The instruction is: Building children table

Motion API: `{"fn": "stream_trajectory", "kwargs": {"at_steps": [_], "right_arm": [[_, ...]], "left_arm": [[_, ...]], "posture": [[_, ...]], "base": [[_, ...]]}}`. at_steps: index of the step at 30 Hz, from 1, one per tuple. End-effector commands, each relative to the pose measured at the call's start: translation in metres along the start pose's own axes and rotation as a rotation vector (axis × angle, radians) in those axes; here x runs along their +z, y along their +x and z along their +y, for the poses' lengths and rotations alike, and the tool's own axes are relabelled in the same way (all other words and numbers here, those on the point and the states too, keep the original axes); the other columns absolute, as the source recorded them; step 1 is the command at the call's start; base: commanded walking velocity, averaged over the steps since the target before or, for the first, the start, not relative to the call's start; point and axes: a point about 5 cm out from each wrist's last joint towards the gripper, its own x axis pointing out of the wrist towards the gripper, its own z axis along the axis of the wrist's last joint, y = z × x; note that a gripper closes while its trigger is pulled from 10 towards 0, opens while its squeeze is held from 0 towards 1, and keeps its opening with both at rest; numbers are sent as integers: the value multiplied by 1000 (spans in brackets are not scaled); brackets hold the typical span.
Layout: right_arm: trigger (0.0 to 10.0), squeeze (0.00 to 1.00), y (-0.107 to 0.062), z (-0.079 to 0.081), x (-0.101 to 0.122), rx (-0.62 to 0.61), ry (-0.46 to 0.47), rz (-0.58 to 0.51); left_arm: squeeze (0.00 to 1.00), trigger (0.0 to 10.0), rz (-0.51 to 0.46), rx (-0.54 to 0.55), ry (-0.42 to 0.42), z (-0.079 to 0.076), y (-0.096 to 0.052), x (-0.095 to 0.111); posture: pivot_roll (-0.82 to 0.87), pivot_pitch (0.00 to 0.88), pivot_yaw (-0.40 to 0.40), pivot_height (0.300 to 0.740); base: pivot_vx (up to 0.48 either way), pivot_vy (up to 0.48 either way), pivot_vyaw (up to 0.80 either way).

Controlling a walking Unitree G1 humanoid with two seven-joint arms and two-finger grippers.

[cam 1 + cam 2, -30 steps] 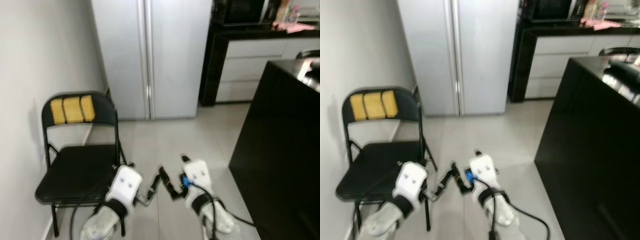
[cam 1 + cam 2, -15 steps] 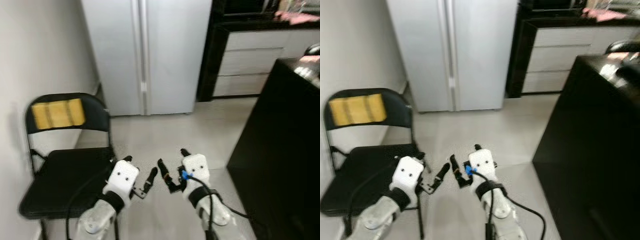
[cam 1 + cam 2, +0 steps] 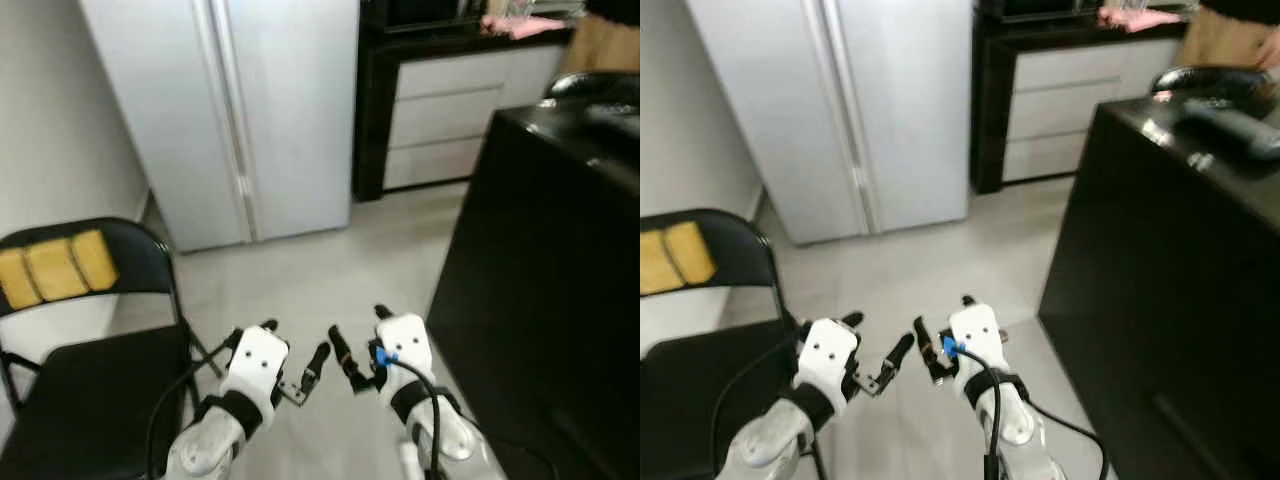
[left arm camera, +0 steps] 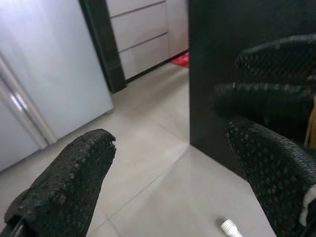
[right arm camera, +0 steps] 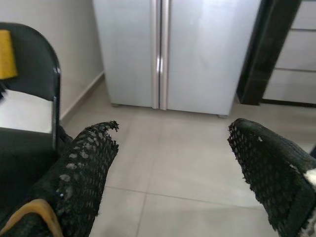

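Our left fingers [image 4: 74,182] and right fingers [image 5: 84,173] are spread wide with nothing between them, both grippers (left [image 3: 305,372], right [image 3: 348,362]) held low over the floor [image 3: 300,280], which we judge a carrying pose for walking rather than a grasp. A white rod-like thing, probably a table part, can be made out near them on the floor. Outward lie a chair [image 3: 90,370] at our left, a fridge [image 3: 230,110] ahead and a dark bench [image 3: 540,260] at our right.

Fridge [image 3: 250,110]: smooth brushed-metal look, satin sheen. Floor [image 3: 300,280]: pale tiles, slightly glossy. Worktop [image 3: 1180,250]: black, glossy (reflective top). Folding chair [image 3: 80,380]: black painted metal, matt seat. Pincer fingers [image 4: 64,187]: black, rough dotted texture, both pincers.
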Motion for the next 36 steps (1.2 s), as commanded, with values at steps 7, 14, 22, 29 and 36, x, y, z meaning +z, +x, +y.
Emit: {"fn": "stream_trajectory", "kwargs": {"at_steps": [7,14,22,29,36], "right_arm": [[10000,0,1,-11,6,-55,42,-32],[10000,0,3,-24,4,-111,9,-23],[10000,0,3,-22,-2,-110,-34,11],[10000,0,4,-26,-2,-120,-10,13],[10000,0,5,-52,4,-221,19,-24]], "left_arm": [[0,10000,29,15,-2,4,-4,-5],[0,10000,31,12,-2,4,-5,-5],[0,10000,35,9,-2,4,-6,-6],[0,10000,34,10,-4,4,-6,-6],[0,10000,13,48,-18,11,-7,-2]], "posture": [[2,71,9,740],[5,64,10,740],[6,58,8,740],[7,54,8,740],[3,54,10,720]], "base": [[0,0,-735],[0,0,-800],[0,0,-600],[0,0,0],[0,0,0]]}}
